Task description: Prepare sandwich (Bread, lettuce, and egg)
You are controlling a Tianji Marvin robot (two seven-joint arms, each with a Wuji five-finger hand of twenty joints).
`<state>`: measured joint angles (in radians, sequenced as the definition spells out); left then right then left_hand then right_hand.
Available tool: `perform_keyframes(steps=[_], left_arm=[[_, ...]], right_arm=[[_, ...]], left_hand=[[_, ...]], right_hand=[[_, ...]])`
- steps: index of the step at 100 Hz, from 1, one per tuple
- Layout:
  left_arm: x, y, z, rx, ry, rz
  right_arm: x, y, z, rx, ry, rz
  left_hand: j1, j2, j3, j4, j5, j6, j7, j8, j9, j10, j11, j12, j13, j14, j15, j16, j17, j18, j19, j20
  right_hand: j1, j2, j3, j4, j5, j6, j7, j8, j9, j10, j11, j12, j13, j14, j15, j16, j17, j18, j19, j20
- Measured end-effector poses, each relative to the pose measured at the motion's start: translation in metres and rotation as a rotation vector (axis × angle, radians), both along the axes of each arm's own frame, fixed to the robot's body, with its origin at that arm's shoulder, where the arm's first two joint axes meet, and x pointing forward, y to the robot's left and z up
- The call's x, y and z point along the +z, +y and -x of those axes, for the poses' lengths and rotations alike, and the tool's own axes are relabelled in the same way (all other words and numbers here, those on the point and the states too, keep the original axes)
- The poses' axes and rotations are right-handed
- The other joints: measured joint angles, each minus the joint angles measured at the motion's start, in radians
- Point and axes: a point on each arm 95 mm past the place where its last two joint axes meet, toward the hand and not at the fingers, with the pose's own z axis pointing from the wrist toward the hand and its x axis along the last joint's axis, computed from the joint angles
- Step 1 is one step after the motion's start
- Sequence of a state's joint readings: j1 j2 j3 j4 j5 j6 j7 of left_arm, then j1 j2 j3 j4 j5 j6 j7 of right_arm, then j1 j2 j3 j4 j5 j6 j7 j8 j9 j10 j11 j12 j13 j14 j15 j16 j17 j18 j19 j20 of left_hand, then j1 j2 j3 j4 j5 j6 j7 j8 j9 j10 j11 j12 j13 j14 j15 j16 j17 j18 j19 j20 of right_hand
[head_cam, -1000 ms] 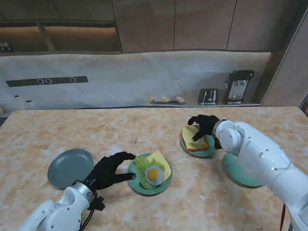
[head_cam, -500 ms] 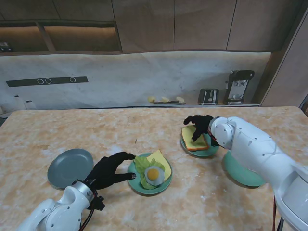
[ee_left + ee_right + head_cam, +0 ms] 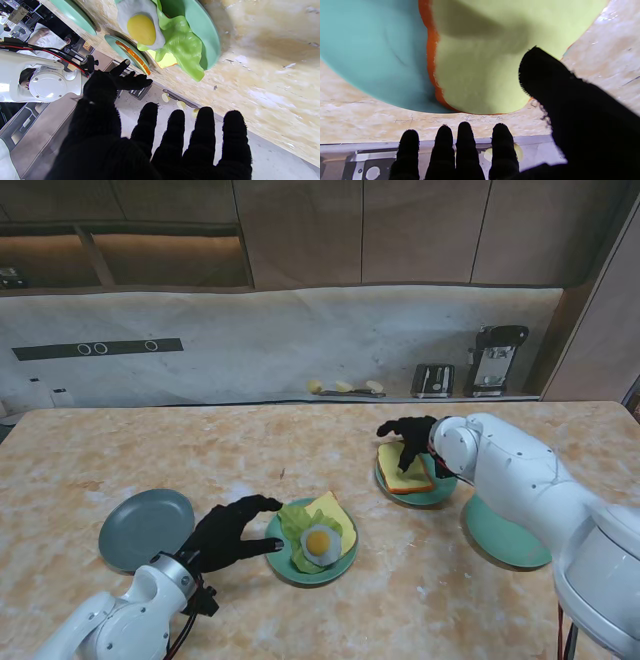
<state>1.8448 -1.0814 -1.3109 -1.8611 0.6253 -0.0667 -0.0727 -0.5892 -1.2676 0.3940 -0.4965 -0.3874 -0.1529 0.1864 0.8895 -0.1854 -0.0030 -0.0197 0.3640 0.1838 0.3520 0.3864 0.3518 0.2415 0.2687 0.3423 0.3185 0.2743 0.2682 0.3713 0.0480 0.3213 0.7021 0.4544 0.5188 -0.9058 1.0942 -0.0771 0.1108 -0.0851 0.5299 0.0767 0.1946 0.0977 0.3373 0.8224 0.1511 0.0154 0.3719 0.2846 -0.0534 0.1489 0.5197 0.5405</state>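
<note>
Desk (image 3: 420,600), marbled tan top, carrying four plates.

Plates, four:
- grey plate (image 3: 145,527), far left, bare.
- middle green plate (image 3: 283,561), holding one lower bread slice (image 3: 336,508), one lettuce leaf (image 3: 295,525) on it, and one fried egg (image 3: 320,541) on top of the leaf.
- far green plate (image 3: 438,491), right of centre, holding one top bread slice (image 3: 402,471) with an orange crust.
- right green plate (image 3: 505,535), near the right edge, partly hidden under the arm; what it holds, if anything, I cannot tell.

Bread slices, two in all; lettuce, one; egg, one.

Hands, two, both black-gloved:
- left hand (image 3: 225,532), fingers spread and holding nothing, held up just left of the middle green plate with fingertips by its rim.
- right hand (image 3: 414,436), fingers spread, over the far edge of the top bread slice; the wrist view shows the thumb over the slice, though contact is unclear.
</note>
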Motion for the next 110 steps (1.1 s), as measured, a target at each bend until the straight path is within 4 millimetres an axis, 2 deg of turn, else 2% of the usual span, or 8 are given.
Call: perform_keyframes(steps=[15,35,38,54,56,72,87,110], left_arm=[[0.0,0.0,0.0,0.0,-0.001,0.0],[0.0,0.0,-0.001,0.0,-0.002,0.002],[0.0,0.0,-0.001,0.0,-0.002,0.002],[0.0,0.0,-0.001,0.0,-0.001,0.001],[0.0,0.0,0.0,0.0,-0.001,0.001],[0.0,0.0,0.0,0.001,-0.002,0.001],[0.0,0.0,0.0,0.002,-0.003,0.0],[0.0,0.001,0.0,0.004,-0.002,-0.001]], right_arm=[[-0.001,0.001,-0.001,0.004,0.006,0.012],[-0.003,0.002,-0.003,0.002,0.009,0.016],[-0.003,0.003,-0.003,0.004,0.007,0.018],[-0.006,0.005,-0.003,0.008,0.004,0.024],[-0.007,0.005,-0.003,0.009,0.004,0.026],[-0.011,0.008,-0.002,0.011,0.013,0.042],[-0.013,0.009,-0.001,0.021,0.013,0.046],[-0.014,0.011,-0.001,0.021,-0.002,0.042]], left_hand=[[0.0,0.0,0.0,0.0,0.0,0.0,0.0,0.0,0.0,0.0,0.0,0.0,0.0,0.0,0.0,0.0,0.0,0.0,0.0,0.0],[0.0,0.0,0.0,0.0,0.0,0.0,0.0,0.0,0.0,0.0,0.0,0.0,0.0,0.0,0.0,0.0,0.0,0.0,0.0,0.0],[0.0,0.0,0.0,0.0,0.0,0.0,0.0,0.0,0.0,0.0,0.0,0.0,0.0,0.0,0.0,0.0,0.0,0.0,0.0,0.0],[0.0,0.0,0.0,0.0,0.0,0.0,0.0,0.0,0.0,0.0,0.0,0.0,0.0,0.0,0.0,0.0,0.001,0.0,0.0,0.0],[0.0,0.0,0.0,0.0,0.0,0.0,0.0,0.0,0.0,0.0,0.0,0.0,0.0,0.0,0.0,0.0,0.002,0.0,0.0,0.0],[0.0,0.0,0.0,0.0,0.0,0.0,0.0,0.0,0.0,0.0,0.0,0.0,0.0,0.0,0.0,0.0,0.002,0.0,0.0,0.0],[0.0,0.0,0.0,0.0,0.0,0.0,0.0,0.0,0.0,0.0,0.0,0.0,0.0,0.0,0.0,0.0,0.003,0.0,0.002,0.0],[0.0,0.0,0.0,0.0,0.0,0.0,0.0,0.0,0.0,0.0,0.0,0.0,0.001,0.0,0.0,0.0,0.005,0.0,0.009,0.0]], right_hand=[[0.01,-0.002,0.007,0.0,0.0,0.0,0.0,0.0,0.0,0.0,0.0,0.0,0.0,0.0,0.0,0.0,0.0,0.0,-0.009,0.008],[0.017,-0.041,0.013,-0.001,0.0,-0.001,0.001,0.0,0.0,0.0,-0.013,0.0,-0.001,0.0,0.0,0.0,0.0,0.0,-0.011,0.01],[0.017,-0.052,0.015,-0.022,0.0,-0.001,-0.008,0.0,0.0,0.0,-0.021,0.0,-0.001,0.0,0.0,0.0,0.0,0.0,-0.011,0.011],[0.017,-0.052,0.019,-0.023,0.0,-0.001,-0.01,0.0,0.0,0.0,-0.023,0.0,-0.001,0.0,0.0,0.0,0.0,0.0,-0.021,0.02],[0.017,-0.053,0.02,-0.034,0.0,-0.001,-0.009,0.004,0.0,0.0,-0.023,0.0,-0.001,0.0,0.0,0.0,0.0,0.0,-0.021,0.021],[0.017,-0.076,0.028,-0.043,0.0,-0.005,0.113,0.104,0.0,0.0,-0.017,0.0,-0.001,0.0,0.002,0.0,0.0,0.0,-0.022,0.024],[0.017,-0.076,0.028,-0.043,0.003,-0.042,0.209,0.19,0.0,0.0,0.005,0.0,-0.001,0.0,0.026,0.0,0.001,0.0,-0.022,0.025],[0.017,-0.076,0.028,-0.043,0.062,-0.127,0.347,0.428,0.0,-0.004,0.028,0.0,0.0,0.0,0.075,0.0,0.019,0.0,-0.021,0.026]])
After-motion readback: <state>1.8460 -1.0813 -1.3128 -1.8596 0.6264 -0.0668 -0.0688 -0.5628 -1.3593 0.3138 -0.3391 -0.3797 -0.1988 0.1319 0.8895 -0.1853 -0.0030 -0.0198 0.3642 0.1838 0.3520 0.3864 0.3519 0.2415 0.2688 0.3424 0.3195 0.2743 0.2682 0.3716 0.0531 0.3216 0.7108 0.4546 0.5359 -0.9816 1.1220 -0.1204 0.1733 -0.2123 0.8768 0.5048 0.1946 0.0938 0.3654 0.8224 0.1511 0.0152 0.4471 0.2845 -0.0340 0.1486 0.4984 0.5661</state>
